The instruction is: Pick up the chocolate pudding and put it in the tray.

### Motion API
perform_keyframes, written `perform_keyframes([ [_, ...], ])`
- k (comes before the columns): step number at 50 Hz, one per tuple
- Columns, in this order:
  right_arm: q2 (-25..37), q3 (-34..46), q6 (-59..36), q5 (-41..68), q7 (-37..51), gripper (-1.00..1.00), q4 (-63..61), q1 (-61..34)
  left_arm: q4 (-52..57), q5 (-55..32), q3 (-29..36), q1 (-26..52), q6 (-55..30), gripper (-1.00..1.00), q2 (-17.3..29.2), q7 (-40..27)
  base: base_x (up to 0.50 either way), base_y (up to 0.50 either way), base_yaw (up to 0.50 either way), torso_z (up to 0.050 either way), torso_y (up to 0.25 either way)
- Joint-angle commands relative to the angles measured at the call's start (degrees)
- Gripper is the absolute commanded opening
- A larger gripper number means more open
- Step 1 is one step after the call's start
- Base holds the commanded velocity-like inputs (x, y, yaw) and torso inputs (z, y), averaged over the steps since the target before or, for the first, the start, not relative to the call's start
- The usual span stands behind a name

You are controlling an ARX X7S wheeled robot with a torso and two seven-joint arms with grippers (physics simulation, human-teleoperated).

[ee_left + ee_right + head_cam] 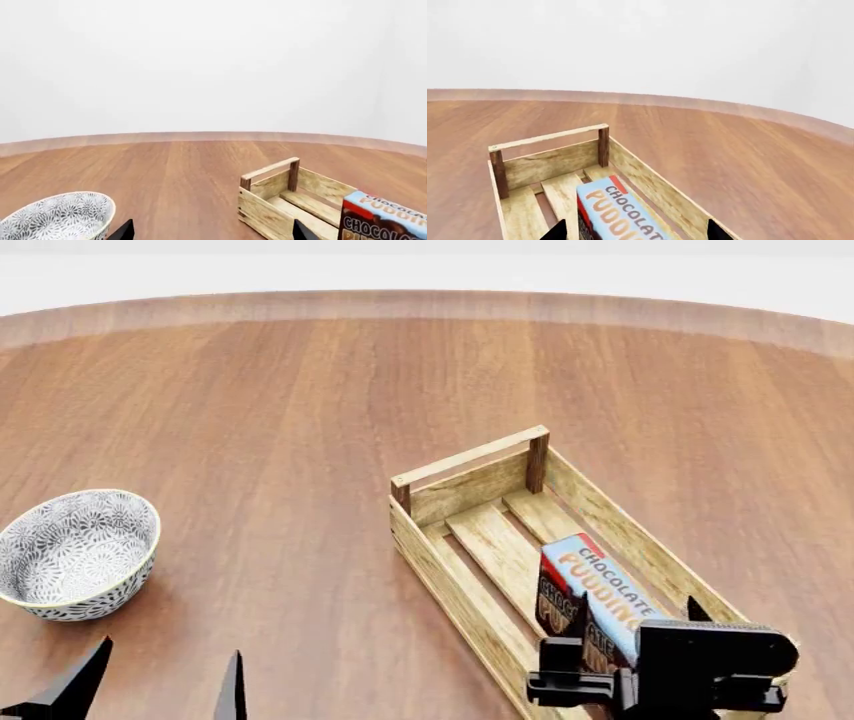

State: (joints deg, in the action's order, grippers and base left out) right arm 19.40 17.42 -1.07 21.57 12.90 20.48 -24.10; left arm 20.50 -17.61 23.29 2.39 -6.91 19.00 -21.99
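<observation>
The chocolate pudding (601,590) is a carton with a light-blue side up and dark brown faces. It stands on edge inside the tray (467,460), a light-wood slatted crate, toward its near end. My right gripper (638,608) is open, with one fingertip on each side of the carton. In the right wrist view the pudding (620,210) sits between the wide-apart tips of the right gripper (635,232), inside the tray (547,137). My left gripper (163,680) is open and empty over bare table. The left wrist view shows its gripper (212,232), the tray (270,200) and the pudding (383,220).
A round grey-white patterned bowl (74,550) stands on the wooden table at the left, just beyond my left gripper; it also shows in the left wrist view (60,215). The table's curved far edge (427,305) meets a plain white background.
</observation>
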Motion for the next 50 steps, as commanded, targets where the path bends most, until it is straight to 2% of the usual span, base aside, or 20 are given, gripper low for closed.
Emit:
perform_keyframes([
  [1, 3.3, -1.0, -3.8, 2.2, 2.8, 1.00, -15.8, 4.6, 7.3, -0.7, -0.2, 2.2, -5.2, 1.00, 1.3, -1.8, 0.00, 0.00, 0.00, 0.000, 0.000],
  [11, 5.8, -2.4, -5.8, 4.3, 5.2, 1.00, -28.1, 7.5, 10.9, -0.2, 0.3, 3.2, -7.8, 1.00, 2.1, -2.7, 0.00, 0.00, 0.00, 0.000, 0.000],
  [22, 7.1, -3.9, -5.9, 6.2, 6.5, 1.00, -34.8, 9.9, 14.3, -0.4, 0.1, 3.4, -9.3, 1.00, 2.9, -3.6, 0.00, 0.00, 0.00, 0.000, 0.000],
  [50, 7.3, -3.8, -4.4, 6.3, 7.0, 1.00, -37.8, 12.1, 15.5, 0.0, 0.1, 2.6, -8.2, 1.00, 3.7, -4.3, 0.00, 0.00, 0.00, 0.000, 0.000],
])
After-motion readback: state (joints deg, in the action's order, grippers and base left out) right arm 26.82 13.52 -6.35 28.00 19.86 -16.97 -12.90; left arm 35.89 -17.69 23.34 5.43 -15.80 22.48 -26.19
